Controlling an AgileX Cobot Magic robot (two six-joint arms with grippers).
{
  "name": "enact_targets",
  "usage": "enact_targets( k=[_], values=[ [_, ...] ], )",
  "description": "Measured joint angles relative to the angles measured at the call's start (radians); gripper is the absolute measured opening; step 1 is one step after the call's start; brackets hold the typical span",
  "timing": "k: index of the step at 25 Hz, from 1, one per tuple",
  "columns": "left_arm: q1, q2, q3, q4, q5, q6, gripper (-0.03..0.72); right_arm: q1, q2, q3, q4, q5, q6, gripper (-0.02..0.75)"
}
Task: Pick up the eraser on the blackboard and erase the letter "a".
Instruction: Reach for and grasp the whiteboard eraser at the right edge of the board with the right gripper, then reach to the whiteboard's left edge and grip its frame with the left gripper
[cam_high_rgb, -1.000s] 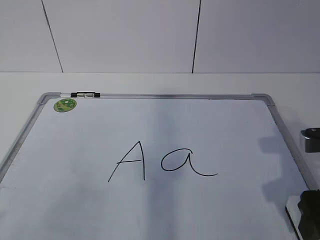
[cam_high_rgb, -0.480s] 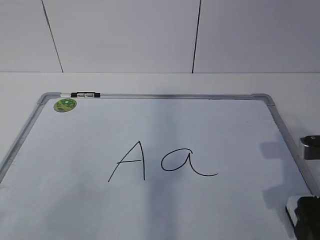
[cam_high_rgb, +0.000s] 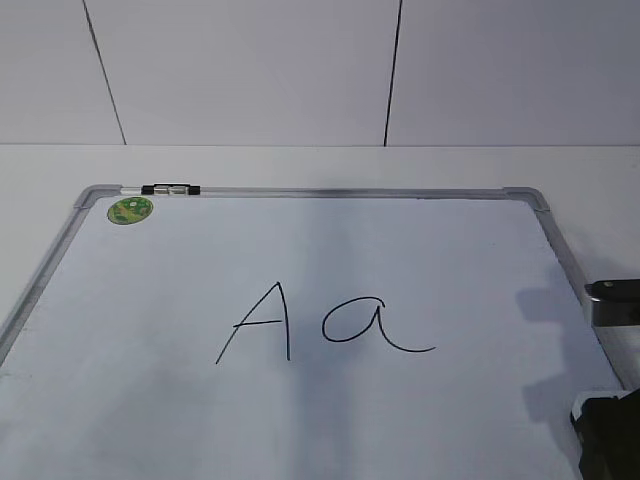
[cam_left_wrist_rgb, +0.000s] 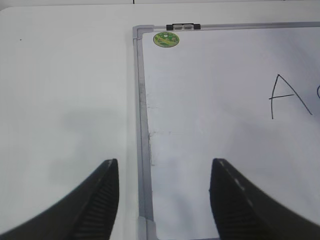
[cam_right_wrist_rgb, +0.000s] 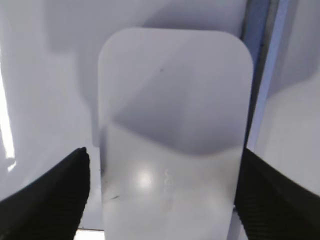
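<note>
Eraser (cam_right_wrist_rgb: 172, 135) fills the right wrist view, lying flat on the blackboard (cam_high_rgb: 420, 260) at its near right corner, close beside the grey frame. Right gripper (cam_right_wrist_rgb: 162, 197) hangs directly over it with its dark fingers (cam_right_wrist_rgb: 47, 200) spread wide, one on each side of the white block, clear of both edges. In the exterior view only a dark part of this arm shows at the near right edge.

Left gripper (cam_left_wrist_rgb: 164, 200) hangs released at the near left, well above the table, holding nothing.

Farther in, at the board's middle, the letter "a" (cam_high_rgb: 372, 328) stands intact just right of the capital "A" (cam_high_rgb: 260, 322). At the far left corner sits the green sticker (cam_high_rgb: 130, 210), with a small black clip (cam_high_rgb: 170, 189) on the far rail beside it.
</note>
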Motion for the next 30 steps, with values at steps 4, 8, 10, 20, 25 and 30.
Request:
enact_targets(
  k=[4,8,10,20,25,30],
  values=[
    [0.000,0.000,0.000,0.000,0.000,0.000,0.433,0.000,0.000,0.000,-0.006,-0.006,0.005,0.667],
    [0.000,0.000,0.000,0.000,0.000,0.000,0.433,0.000,0.000,0.000,-0.010,-0.011,0.004,0.652],
    [0.000,0.000,0.000,0.000,0.000,0.000,0.433,0.000,0.000,0.000,-0.014,-0.011,0.004,0.641],
    [0.000,0.000,0.000,0.000,0.000,0.000,0.433,0.000,0.000,0.000,-0.032,-0.009,0.004,0.617],
    [0.000,0.000,0.000,0.000,0.000,0.000,0.433,0.000,0.000,0.000,-0.034,-0.009,0.004,0.606],
    [0.000,0.000,0.000,0.000,0.000,0.000,0.433,0.000,0.000,0.000,-0.037,-0.007,0.005,0.582]
  ],
)
